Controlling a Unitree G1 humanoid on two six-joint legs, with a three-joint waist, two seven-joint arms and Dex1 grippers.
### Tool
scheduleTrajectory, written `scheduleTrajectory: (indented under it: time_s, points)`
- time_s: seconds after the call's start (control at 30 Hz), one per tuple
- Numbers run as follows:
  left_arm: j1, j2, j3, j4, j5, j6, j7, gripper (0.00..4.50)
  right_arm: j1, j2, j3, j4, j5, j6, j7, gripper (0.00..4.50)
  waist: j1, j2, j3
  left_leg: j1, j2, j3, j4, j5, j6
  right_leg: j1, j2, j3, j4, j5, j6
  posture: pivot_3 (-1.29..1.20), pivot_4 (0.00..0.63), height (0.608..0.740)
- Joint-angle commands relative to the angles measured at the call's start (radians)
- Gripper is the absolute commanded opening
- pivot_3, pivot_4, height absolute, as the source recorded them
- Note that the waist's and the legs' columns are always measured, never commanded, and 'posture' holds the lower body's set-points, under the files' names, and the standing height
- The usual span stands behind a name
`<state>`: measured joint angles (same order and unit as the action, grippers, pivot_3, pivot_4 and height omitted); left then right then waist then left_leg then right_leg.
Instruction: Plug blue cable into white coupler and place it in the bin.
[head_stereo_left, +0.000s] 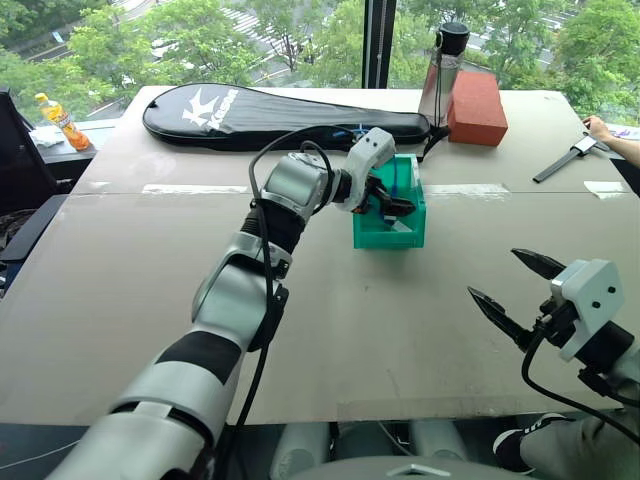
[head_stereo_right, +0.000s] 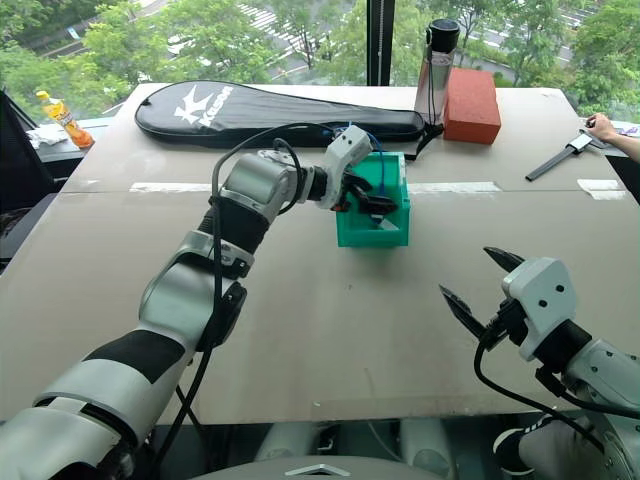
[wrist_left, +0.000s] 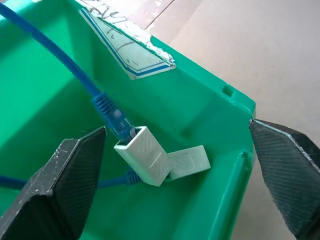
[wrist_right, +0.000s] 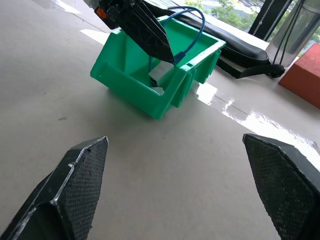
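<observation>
The green bin stands on the table past its middle. Inside it lies the blue cable, one plug end seated in the white coupler, which rests tilted on the bin's floor. A second white block lies against that coupler. My left gripper hangs over the bin's open top, open, its fingers spread wide on either side of the coupler and not touching it. My right gripper is open and empty above the table's near right part, well short of the bin.
A long black racket bag lies behind the bin. A red-brown brick and a metal bottle stand at the back right. A person's hand and a black-and-white tool are at the far right edge.
</observation>
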<state>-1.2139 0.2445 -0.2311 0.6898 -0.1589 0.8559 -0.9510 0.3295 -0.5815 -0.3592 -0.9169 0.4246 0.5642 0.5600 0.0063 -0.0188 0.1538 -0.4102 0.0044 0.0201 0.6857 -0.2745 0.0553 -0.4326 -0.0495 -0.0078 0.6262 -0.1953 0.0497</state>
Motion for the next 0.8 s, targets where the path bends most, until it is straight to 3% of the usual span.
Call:
scheduleTrajectory:
  time_s: [0.03,0.1,0.17,0.23,0.37,0.53,0.8]
  points:
    - [0.022,0.087,0.034,-0.201,-0.062,0.132,-0.059,4.39,-0.001,-0.006,-0.014,0.012,0.001,-0.039,0.009,4.27,-0.004,0.000,0.000,0.000,0.000,0.000,0.000,0.000,0.000,0.000,0.000,0.000,0.000,0.000,0.000,0.00,0.150,0.740]
    - [0.055,0.127,0.042,-0.299,-0.096,0.192,-0.072,4.39,0.002,-0.006,-0.011,0.024,0.001,-0.053,0.014,4.27,-0.004,0.000,0.000,0.000,0.001,0.000,0.000,0.000,0.000,0.000,0.000,0.000,0.001,0.000,-0.001,0.00,0.150,0.740]
    - [0.204,0.189,0.142,-0.542,-0.167,0.166,-0.070,4.39,-0.012,-0.008,0.006,0.070,-0.006,-0.079,0.026,4.27,-0.008,0.001,-0.001,0.000,0.001,0.000,-0.001,0.000,0.000,0.000,0.000,0.000,0.001,0.001,-0.002,0.00,0.150,0.740]
    - [0.370,0.180,0.261,-0.730,-0.194,0.004,-0.003,4.39,-0.022,-0.014,0.020,0.107,-0.013,-0.104,0.045,4.27,-0.013,0.002,-0.001,0.002,0.002,0.001,-0.001,0.000,-0.001,0.000,-0.001,0.002,0.001,0.002,-0.003,0.00,0.150,0.740]
    - [0.589,0.228,0.297,-0.914,-0.195,-0.185,-0.010,4.39,-0.036,-0.023,0.028,0.154,-0.014,-0.135,0.073,4.27,-0.001,0.001,-0.001,0.003,0.001,0.002,-0.001,0.003,-0.006,0.001,-0.003,0.003,0.001,0.002,-0.004,0.00,0.150,0.740]
    - [0.852,0.240,0.424,-0.981,-0.250,-0.254,0.036,4.39,-0.069,-0.048,0.043,0.228,-0.021,-0.160,0.112,4.27,0.008,0.001,-0.001,0.015,0.001,0.002,-0.001,0.000,-0.001,0.012,-0.004,0.002,0.000,-0.001,-0.007,0.00,0.150,0.740]
    - [1.213,0.356,0.505,-0.982,-0.238,-0.455,-0.043,4.39,-0.016,-0.074,0.009,0.306,-0.045,-0.212,0.163,4.27,0.012,0.001,0.000,0.014,0.001,0.002,-0.002,0.000,-0.001,0.011,-0.004,0.001,0.000,-0.001,-0.008,0.00,0.150,0.740]
